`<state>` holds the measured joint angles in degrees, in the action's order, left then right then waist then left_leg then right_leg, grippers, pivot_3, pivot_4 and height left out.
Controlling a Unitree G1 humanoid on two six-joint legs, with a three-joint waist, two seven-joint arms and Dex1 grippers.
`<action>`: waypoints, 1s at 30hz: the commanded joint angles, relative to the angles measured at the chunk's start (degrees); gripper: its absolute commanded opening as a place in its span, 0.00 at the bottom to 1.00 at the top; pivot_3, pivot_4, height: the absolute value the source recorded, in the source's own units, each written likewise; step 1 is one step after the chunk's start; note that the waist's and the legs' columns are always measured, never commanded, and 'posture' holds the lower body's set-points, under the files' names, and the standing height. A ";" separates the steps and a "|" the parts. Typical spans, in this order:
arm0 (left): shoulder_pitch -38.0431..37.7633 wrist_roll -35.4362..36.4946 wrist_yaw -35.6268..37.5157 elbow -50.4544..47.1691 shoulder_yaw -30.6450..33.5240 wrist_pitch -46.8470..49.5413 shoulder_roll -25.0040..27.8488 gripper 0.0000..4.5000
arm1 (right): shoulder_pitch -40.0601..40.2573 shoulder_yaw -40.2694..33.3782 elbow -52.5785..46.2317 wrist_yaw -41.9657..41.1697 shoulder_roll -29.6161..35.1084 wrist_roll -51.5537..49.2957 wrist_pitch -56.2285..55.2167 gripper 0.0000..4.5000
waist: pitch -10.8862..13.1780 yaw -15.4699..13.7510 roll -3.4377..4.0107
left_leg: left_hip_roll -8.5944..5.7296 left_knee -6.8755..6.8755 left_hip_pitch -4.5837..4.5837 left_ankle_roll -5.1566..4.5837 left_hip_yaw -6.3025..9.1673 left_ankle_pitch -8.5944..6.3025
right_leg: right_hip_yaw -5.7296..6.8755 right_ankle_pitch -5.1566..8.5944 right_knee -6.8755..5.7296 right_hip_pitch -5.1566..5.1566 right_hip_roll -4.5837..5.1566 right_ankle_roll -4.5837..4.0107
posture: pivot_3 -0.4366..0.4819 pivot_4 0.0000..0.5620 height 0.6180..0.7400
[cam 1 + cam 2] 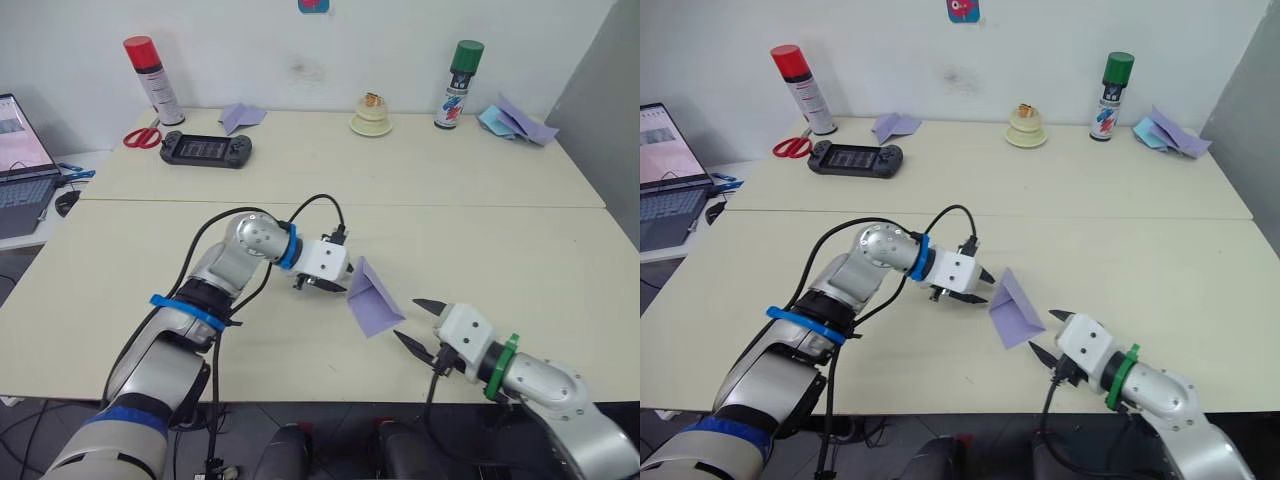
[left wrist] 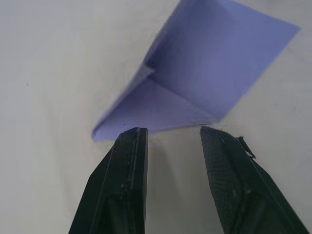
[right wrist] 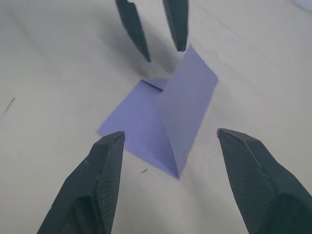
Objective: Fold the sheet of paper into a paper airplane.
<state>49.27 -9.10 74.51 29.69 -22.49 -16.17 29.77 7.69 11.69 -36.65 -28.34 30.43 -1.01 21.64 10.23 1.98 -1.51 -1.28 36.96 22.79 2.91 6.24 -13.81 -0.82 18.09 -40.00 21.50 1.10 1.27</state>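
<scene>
Lavender paper sheet [image 1: 372, 298], partly folded into a layered wedge with one flap raised, lies near the worktop's front edge, between both grippers. Left gripper [image 1: 322, 284], fingers narrowly parted, sits just beside its far corner. Right gripper [image 1: 421, 325], spread wide, is just short of the near end. Long axis runs far-left to near-right. Advised: pin one flap, press the raised flap flat along its crease.
</scene>
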 commanded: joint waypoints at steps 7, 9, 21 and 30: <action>-6.54 12.85 1.03 -14.34 9.43 16.56 3.33 0.45 | -7.80 4.29 8.44 6.74 -9.08 5.96 -3.25 0.70 | 0.00 -0.14 0.01 | 0.00 0.00 0.01 0.00 0.05 0.00 | -0.01 -0.04 0.00 0.00 0.07 -0.07 | 0.48 0.27 0.85; -8.80 15.36 1.94 -18.42 10.62 19.55 4.89 0.45 | -8.79 4.02 9.61 6.73 -10.07 5.82 -3.04 0.61 | 0.00 -0.13 0.01 | 0.00 0.00 0.01 0.00 0.06 0.00 | -0.01 -0.07 0.00 0.00 0.07 -0.12 | 0.48 0.27 0.85; -17.14 24.76 1.54 -34.98 16.46 33.58 13.36 0.45 | -15.72 1.84 17.05 -9.45 -0.58 0.82 -11.70 0.01 | 0.03 -0.12 0.05 | 0.01 0.02 -0.08 0.00 -0.01 0.00 | -0.03 -0.09 -0.01 -0.07 0.06 -0.17 | 0.48 0.27 0.85; -25.52 31.05 3.75 -44.69 19.00 38.74 19.50 0.45 | -31.10 1.72 35.48 -35.19 5.73 -9.98 -30.17 0.01 | 0.18 -0.04 0.13 | 0.07 -0.04 -0.10 -0.01 -0.05 -0.01 | 0.02 -0.17 -0.01 -0.07 0.05 -0.31 | 0.48 0.27 0.85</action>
<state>23.90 19.72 77.98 -11.67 -5.35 21.89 48.19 -21.63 14.34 -2.55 -59.80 35.89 -8.48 -5.68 10.41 1.94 -1.38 -1.20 36.94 22.69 2.90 6.20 -13.82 -0.80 17.92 -40.01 21.43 1.16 0.96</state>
